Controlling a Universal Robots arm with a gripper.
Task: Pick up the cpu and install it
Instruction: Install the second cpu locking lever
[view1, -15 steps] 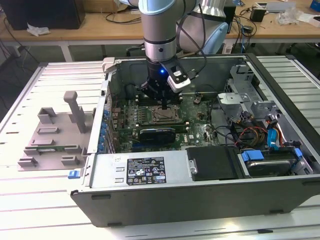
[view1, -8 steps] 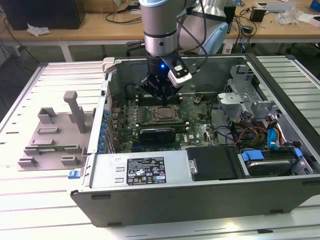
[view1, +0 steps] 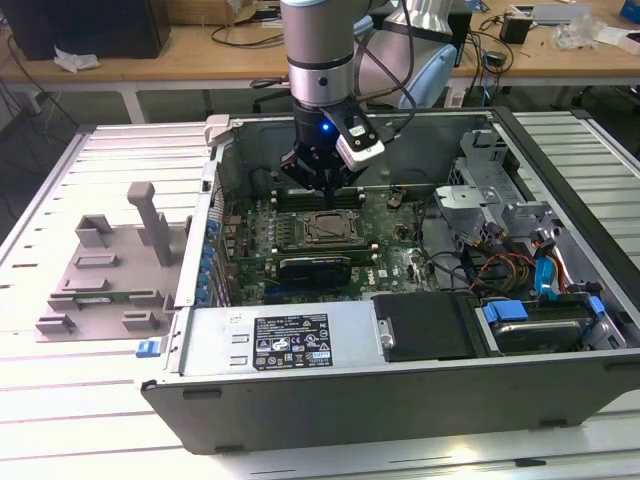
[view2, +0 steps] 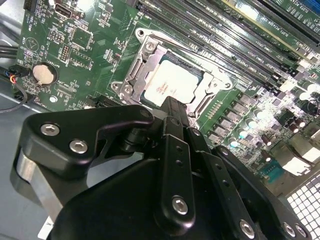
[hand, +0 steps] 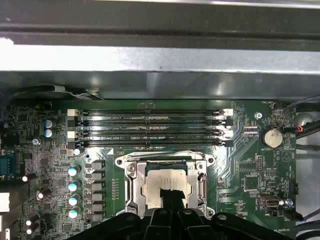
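Note:
The cpu (view2: 172, 82) is a flat silver-grey square lying in the open metal socket frame (view2: 141, 65) on the green motherboard; in the first wrist view the cpu (hand: 162, 180) sits level inside the frame. My gripper (view2: 172, 106) hangs just above its near edge with the black fingers drawn together and nothing between them. In the exterior view the gripper (view1: 325, 188) points straight down over the socket (view1: 326, 229) inside the open computer case. The fingertips (hand: 169, 196) cover part of the chip's top.
Several memory slots (hand: 150, 127) run beside the socket. A black card with a heatsink (view1: 315, 268) lies in front of it. The case walls (view1: 215, 190), a power supply (view1: 290, 342) and drive bays (view1: 530, 325) surround the board. A grey plastic tray (view1: 100, 265) rests outside the case.

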